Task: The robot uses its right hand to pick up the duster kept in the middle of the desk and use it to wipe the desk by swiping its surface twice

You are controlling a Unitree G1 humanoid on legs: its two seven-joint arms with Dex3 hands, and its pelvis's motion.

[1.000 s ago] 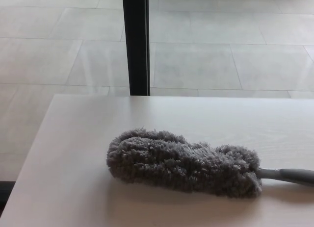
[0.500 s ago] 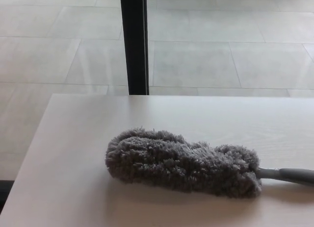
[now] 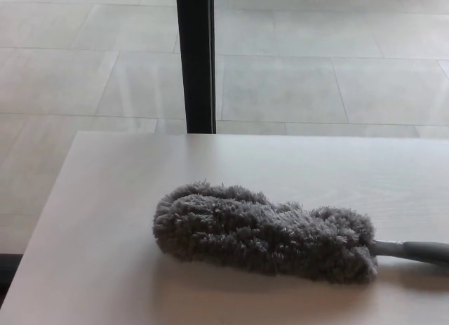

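Grey and fluffy, the duster [image 3: 263, 231] lies flat on the pale counter [image 3: 112, 199], its shaggy head stretched across the middle and its slim grey handle [image 3: 414, 251] running off the picture's right edge. Almost nothing has changed over the last second: the whole picture has shifted a touch, which reads as the head camera moving, while the duster keeps the same place and angle on the counter. Neither robot hand shows in the head view, so whether either is open or closed cannot be told, and the duster's place cannot be set against one; the handle points to the side from which the right robot hand would come. Judging by this, the pickup has not begun and both swipes are yet to do. Behind the counter stand a dark post [image 3: 196, 58] and a tiled floor [image 3: 316, 58].
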